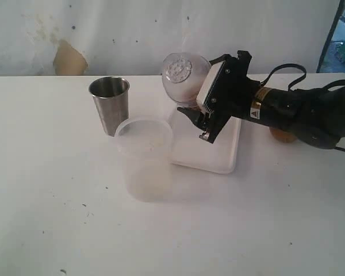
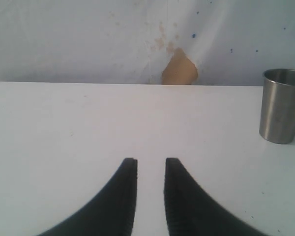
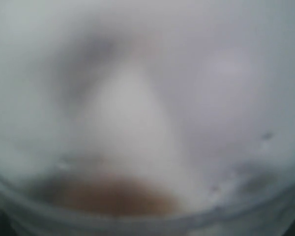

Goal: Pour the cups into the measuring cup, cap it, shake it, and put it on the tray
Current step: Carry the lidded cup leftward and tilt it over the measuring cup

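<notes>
Nearest, at the front of the counter (image 1: 57, 230), the frosted plastic cup (image 1: 144, 164) stands upright with nothing gripping it. It looks close to empty, with only a faint whitish trace inside, though its cloudy wall hides much. Just behind it and to the left the steel tumbler (image 1: 109, 104) stands mouth up, its inside too dark to read. To the right of both lies the white tray (image 1: 221, 155).

Above the tray's far end the right jaws are clamped on the measuring cup (image 1: 185, 76). It is tipped onto its side with one round end facing the exterior camera, and no powder shows in it. Nothing spills from it, and it is probably capped, but I cannot make out the cap itself. The right wrist view is filled by that clear wall, blurred and whitish with a brownish patch.

Beyond, under the right arm (image 1: 287, 109), a brown rounded sliver shows, likely the wooden cup (image 1: 283, 135).

The left jaws, seen only from their own wrist camera, hover well above the counter. They are nearly together with a narrow gap and hold nothing, and the tumbler stands well apart from them.

By my reading the pouring and capping are done, and this is the shaking step or its end. Left to do: bring the measuring cup upright, set it down on the tray and let go.
</notes>
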Controlling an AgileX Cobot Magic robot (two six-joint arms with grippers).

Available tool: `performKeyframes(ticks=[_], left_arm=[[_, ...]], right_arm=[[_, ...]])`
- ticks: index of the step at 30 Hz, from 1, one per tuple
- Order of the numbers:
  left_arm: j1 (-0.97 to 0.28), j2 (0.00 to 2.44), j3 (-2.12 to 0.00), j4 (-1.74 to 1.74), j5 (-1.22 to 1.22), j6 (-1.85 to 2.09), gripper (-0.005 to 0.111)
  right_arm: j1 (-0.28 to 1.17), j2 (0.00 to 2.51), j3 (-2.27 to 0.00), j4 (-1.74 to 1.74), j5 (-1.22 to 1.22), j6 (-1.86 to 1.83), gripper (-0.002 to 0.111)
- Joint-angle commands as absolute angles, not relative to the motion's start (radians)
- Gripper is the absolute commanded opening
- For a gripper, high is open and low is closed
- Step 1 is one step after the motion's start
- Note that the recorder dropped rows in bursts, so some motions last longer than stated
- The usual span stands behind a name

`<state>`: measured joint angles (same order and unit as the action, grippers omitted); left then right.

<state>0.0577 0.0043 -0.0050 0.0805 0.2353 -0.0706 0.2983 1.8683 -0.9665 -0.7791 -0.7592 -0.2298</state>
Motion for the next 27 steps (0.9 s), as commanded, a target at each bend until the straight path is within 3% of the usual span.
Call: performKeyframes(ticks=[1,6,27], left_arm=[[0.057,0.000,0.000,0.069,0.232,-0.069,0.021],[0.057,0.000,0.000,0.069,0.232,-0.069,0.021],[0.057,0.000,0.000,0.069,0.232,-0.069,0.021]], right_arm=[[0.292,1.814,-0.976,-0.764,-0.788,-0.269,0.000],[0.320,1.785,-0.976,-0.763,-0.673,-0.368,0.000],[0.335,1.783,-0.997,-0.649,-0.613,-0.400,0.000]])
